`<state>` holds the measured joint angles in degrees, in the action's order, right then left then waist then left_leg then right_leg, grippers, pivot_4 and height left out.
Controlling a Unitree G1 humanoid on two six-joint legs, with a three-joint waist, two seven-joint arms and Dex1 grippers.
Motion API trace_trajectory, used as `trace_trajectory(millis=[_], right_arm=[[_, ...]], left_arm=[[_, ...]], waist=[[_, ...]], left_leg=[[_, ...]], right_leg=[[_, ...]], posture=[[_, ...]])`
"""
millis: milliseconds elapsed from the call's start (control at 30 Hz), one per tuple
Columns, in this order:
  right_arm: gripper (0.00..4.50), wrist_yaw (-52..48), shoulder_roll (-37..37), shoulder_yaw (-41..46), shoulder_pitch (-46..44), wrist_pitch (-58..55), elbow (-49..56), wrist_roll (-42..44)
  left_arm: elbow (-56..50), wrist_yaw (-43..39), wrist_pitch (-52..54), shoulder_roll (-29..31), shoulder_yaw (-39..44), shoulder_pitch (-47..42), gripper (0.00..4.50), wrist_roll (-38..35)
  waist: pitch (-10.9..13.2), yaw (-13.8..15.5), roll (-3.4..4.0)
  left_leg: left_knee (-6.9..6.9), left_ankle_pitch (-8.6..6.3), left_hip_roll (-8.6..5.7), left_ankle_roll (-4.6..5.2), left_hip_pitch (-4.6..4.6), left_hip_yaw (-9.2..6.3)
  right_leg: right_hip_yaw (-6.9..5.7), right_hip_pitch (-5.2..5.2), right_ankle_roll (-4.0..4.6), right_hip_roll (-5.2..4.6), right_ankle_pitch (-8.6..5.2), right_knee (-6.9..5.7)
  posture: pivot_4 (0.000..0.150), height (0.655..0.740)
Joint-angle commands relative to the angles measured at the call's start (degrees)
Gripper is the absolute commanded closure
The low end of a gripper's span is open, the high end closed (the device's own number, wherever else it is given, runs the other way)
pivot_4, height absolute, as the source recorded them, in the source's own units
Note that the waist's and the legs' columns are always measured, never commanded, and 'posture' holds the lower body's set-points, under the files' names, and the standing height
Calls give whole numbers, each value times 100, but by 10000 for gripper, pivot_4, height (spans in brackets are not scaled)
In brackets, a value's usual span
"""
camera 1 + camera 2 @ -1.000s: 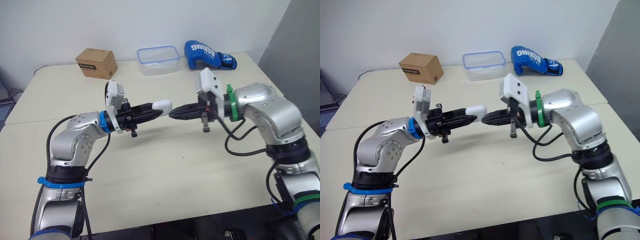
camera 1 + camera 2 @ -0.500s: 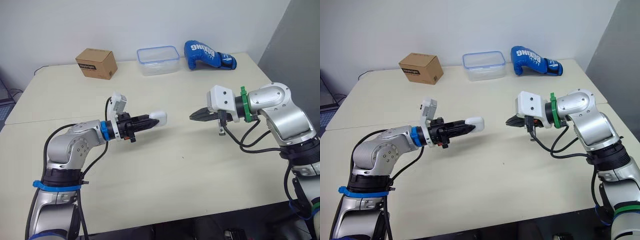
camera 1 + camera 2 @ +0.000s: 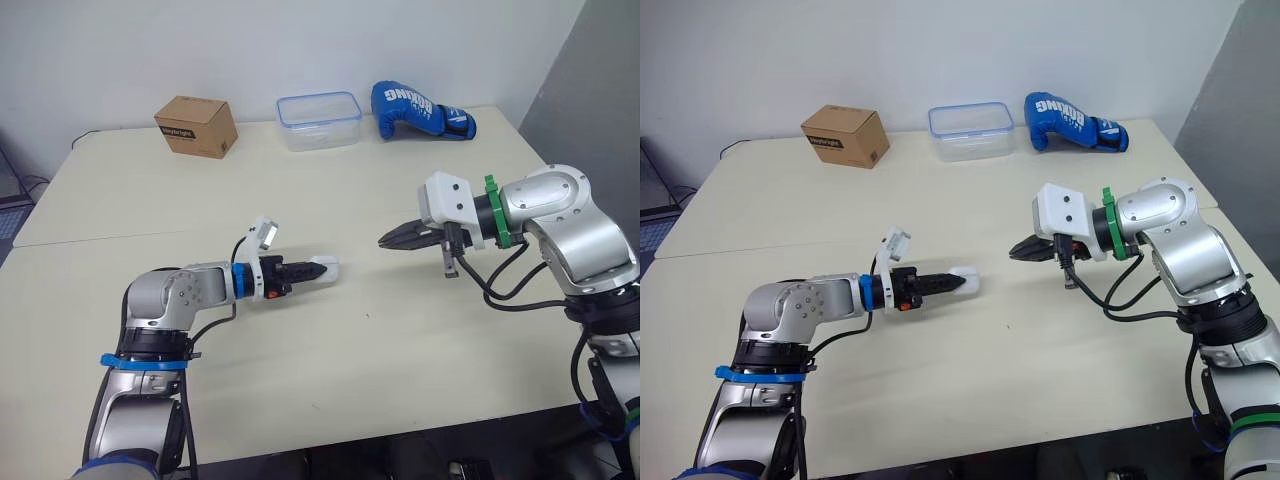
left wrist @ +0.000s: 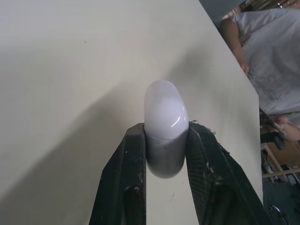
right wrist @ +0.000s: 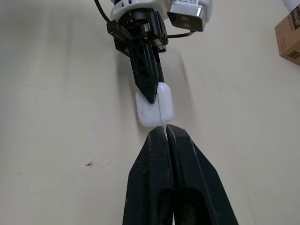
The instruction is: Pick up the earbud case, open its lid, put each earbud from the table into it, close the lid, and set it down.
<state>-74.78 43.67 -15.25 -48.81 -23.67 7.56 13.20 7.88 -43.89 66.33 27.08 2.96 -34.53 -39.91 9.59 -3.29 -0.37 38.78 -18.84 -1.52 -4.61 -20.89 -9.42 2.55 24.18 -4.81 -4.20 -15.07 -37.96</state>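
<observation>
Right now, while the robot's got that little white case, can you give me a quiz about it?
1. Which gripper holds the earbud case? A) left B) right C) neither
2. True or false: the right gripper is shut and holds nothing.
3. Fill the gap: at the back of the table, between the cardboard box and the blue boxing glove, stands a clear plastic ______.

Key:
1. A: the left gripper is clamped on it, low over the table.
2. True: its fingers are pressed together, apart from the case.
3. container
</observation>
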Motion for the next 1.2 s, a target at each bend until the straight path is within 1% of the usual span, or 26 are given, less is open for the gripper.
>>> trace_trajectory(millis=[33,333,600,867,900,933,1033,1100,1200], right_arm=[[44538,20,80,170,83,-132,220,102],[44538,-25,226,111,337,-173,184,-39],[44538,-40,392,-18,618,20,65,-309],[44538,-33,345,-39,661,91,-94,-444],[45000,-35,338,-39,659,87,-99,-449],[45000,-38,330,-38,657,81,-103,-451],[45000,-59,321,-20,676,75,-102,-464],[45000,-65,309,-22,676,78,-116,-477],[45000,-71,288,-28,676,82,-131,-484]], left_arm=[[47,54,-17,-37,-107,-34,37123,122],[518,194,-271,-51,-222,-51,37123,535],[583,174,-337,48,-255,-2,37123,536],[602,190,-337,79,-209,33,37123,519],[608,190,-349,92,-200,40,30034,524],[603,183,-359,108,-198,48,27925,537],[494,194,-361,231,-224,122,17911,626],[366,124,-328,399,-212,213,12926,619],[165,39,-432,674,-141,372,12926,623]], waist=[[0,3,0],[-1,20,-1],[-3,31,-1],[-3,30,-2],[-3,26,-1],[-3,15,-1],[-3,13,-1],[-3,0,-1],[-4,-38,1]], left_leg=[[0,0,0,0,0,1],[3,1,-2,-1,3,1],[4,1,-2,-1,10,2],[6,1,-2,-1,10,3],[5,1,-1,-1,10,2],[5,1,-2,-1,10,3],[4,1,-1,-1,9,2],[5,1,-1,-1,10,3],[2,1,5,-1,15,4]], right_leg=[[1,0,0,0,0,-1],[1,-3,0,-3,0,-4],[1,-8,0,-3,0,-9],[1,-9,0,-3,0,-8],[1,-9,0,-3,0,-8],[1,-8,0,-3,0,-8],[1,-8,0,-3,0,-6],[1,-8,0,-3,0,-8],[3,-7,0,2,0,-12]], posture=[[1500,7400],[1500,7400],[1500,7400],[1500,7400],[1500,7400],[1500,7400],[1500,7400],[1500,7400],[1500,7400]])
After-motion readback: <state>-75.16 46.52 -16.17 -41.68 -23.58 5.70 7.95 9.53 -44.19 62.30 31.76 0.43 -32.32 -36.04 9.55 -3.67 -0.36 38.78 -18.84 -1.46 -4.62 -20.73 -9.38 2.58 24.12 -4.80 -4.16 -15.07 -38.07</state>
